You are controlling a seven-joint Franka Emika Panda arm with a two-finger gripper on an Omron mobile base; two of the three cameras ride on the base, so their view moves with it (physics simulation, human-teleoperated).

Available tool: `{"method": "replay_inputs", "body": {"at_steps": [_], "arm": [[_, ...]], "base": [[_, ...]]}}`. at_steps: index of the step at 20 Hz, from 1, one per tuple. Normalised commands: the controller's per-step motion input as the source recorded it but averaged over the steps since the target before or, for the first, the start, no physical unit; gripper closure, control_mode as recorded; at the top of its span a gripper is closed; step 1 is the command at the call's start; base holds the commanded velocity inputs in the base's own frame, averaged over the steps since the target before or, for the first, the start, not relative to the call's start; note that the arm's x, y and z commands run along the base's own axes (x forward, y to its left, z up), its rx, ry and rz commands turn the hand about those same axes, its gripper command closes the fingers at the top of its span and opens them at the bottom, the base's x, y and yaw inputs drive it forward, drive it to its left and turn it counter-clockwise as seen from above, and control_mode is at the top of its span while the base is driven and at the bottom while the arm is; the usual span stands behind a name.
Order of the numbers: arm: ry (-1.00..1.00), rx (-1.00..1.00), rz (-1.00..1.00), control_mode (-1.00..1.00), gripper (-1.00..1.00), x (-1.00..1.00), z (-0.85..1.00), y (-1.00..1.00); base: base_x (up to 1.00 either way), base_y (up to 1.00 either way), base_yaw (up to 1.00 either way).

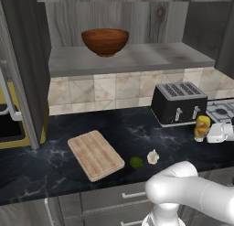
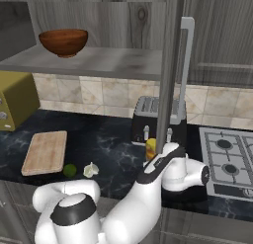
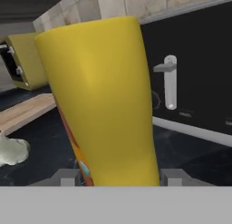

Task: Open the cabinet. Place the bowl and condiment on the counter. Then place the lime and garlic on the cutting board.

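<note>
Cabinet (image 1: 27,60) stands open, door edges jutting out at left and right; wooden bowl (image 1: 105,41) alone on its shelf, free room around it. Black marble desk (image 1: 41,156) below: cutting board (image 1: 95,154) bare, lime (image 1: 135,162) and garlic (image 1: 153,156) just beside its right corner, apart from it. Toaster (image 1: 178,103) at the tiled wall, stove (image 2: 230,161) far right. Pincer (image 3: 117,177) clasps yellow condiment bottle (image 1: 202,127) upright before the toaster.

Beige stone tiles (image 1: 105,90) line the wall behind a black toaster (image 1: 178,104). Right of the toaster sits a gas hob (image 2: 227,161). Far left of it stands a yellow appliance (image 2: 17,97); grey drawers (image 1: 114,200) run below.
</note>
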Motion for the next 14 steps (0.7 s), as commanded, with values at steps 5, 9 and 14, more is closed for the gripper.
{"method": "replay_inputs", "body": {"at_steps": [5,9,14], "arm": [[0.0,0.0,0.03,-1.0,1.0,0.0,-0.15,0.0],[0.0,0.0,0.04,-1.0,1.0,0.0,-0.16,-0.01],[0.0,0.0,0.04,-1.0,1.0,0.0,-0.19,0.0]], "base": [[0.0,0.0,0.0],[0.0,0.0,0.0],[0.0,0.0,0.0]]}}
